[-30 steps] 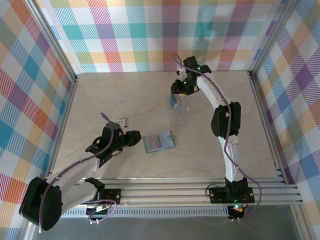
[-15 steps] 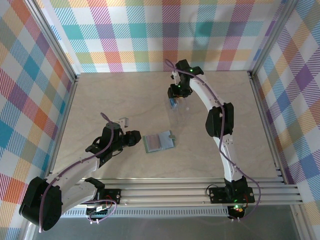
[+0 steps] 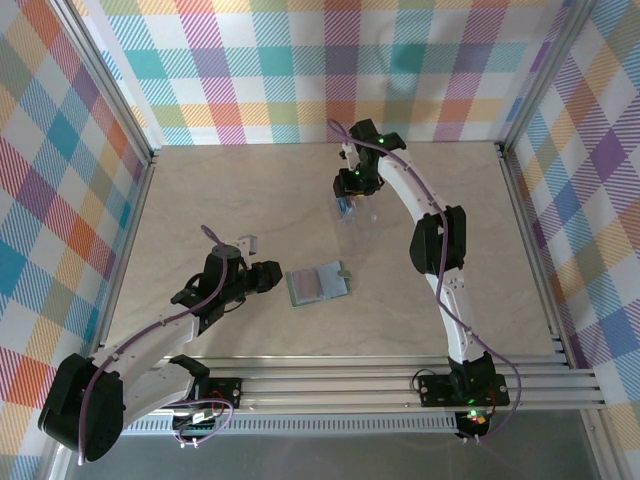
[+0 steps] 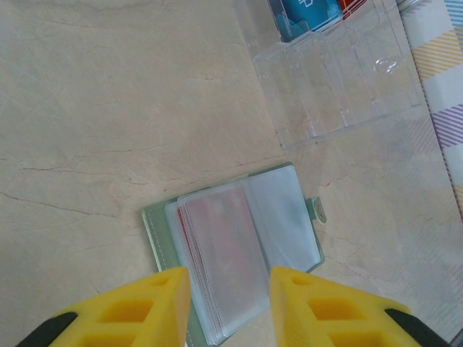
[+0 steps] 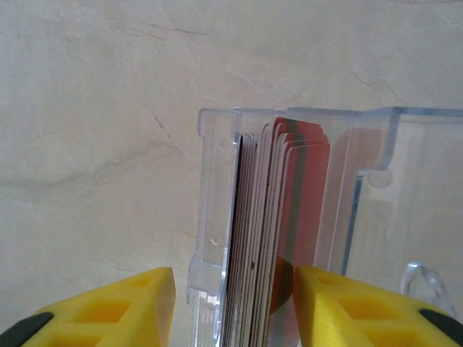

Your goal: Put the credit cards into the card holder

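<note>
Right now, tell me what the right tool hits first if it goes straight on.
The right tool would probably meet the upright credit cards in the clear tray first; depth is unclear.

Thin red and blue plastic cards (image 4: 311, 11) in the clear plastic tray (image 4: 340, 87) were cropped at the left wrist view's far edge.

I count 1 card holder (image 4: 217, 267) and 1 clear tray (image 4: 340, 87); the credit cards (image 5: 304, 202) stand packed too tightly for me to number.
</note>
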